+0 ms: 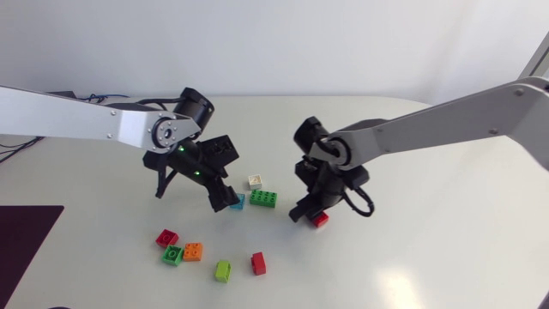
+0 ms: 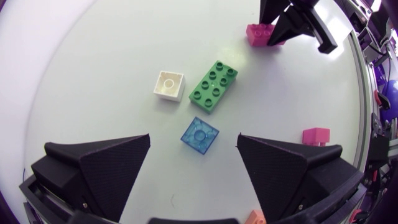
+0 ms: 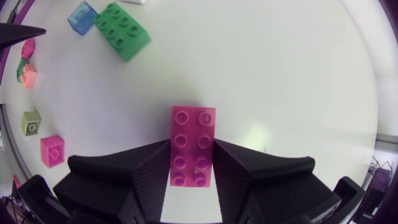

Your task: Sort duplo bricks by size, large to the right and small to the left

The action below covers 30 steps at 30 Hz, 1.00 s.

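Note:
My left gripper (image 1: 225, 197) stands open over a small clear-blue brick (image 2: 199, 135), which lies on the table between its fingers (image 2: 106, 162) without touching them. Just ahead of it lie a small white brick (image 2: 169, 85) and a large green two-by-four brick (image 2: 214, 86). To the right of these, my right gripper (image 1: 310, 210) is down at the table and shut on a long red brick (image 3: 193, 124), its fingers pressing both long sides.
Several small bricks lie near the table's front left: red (image 1: 166, 238), green (image 1: 173, 255), orange (image 1: 193, 251), lime (image 1: 223, 271) and another red (image 1: 258, 263). A dark mat (image 1: 26, 249) covers the front left corner.

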### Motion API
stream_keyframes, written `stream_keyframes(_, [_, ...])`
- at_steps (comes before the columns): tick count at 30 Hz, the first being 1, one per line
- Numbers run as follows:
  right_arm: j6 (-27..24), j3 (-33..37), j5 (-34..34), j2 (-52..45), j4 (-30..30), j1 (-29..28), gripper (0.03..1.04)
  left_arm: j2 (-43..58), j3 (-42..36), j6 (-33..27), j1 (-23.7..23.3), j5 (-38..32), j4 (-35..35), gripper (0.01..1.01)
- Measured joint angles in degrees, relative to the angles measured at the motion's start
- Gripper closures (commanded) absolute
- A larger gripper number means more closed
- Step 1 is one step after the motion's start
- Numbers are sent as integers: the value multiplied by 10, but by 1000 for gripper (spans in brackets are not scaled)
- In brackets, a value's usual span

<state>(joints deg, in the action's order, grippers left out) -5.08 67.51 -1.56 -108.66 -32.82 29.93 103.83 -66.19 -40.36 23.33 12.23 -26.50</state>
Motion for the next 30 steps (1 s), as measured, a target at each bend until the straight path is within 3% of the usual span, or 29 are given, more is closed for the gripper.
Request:
stream_keyframes(6, [-40,-107,-3,73,7,-123,721,68,-56,25,31,0,9,48])
stream_keyframes(7, [-47,-123,-3,84,14,-137,605,76,-64,26,34,0,10,49])
stream_keyframes(9, [-57,-147,-2,104,15,-156,177,91,-76,28,36,-6,13,49])
stream_keyframes(10, [-62,-156,-2,111,15,-160,57,96,-79,29,37,-8,14,49])
stream_keyframes(15, [-65,-174,2,156,7,-157,57,112,-81,30,31,-30,14,57])
stream_keyframes(18, [-65,-174,3,174,6,-145,57,113,-81,30,21,-37,14,111])
stream_keyframes(23, [-65,-167,7,174,0,-117,59,110,-56,29,11,-39,19,362])
stream_keyframes(27, [-63,-139,7,171,-4,-95,62,100,-21,25,6,-37,31,738])
stream_keyframes(30, [-61,-114,6,165,-7,-77,62,85,4,23,2,-37,44,739])
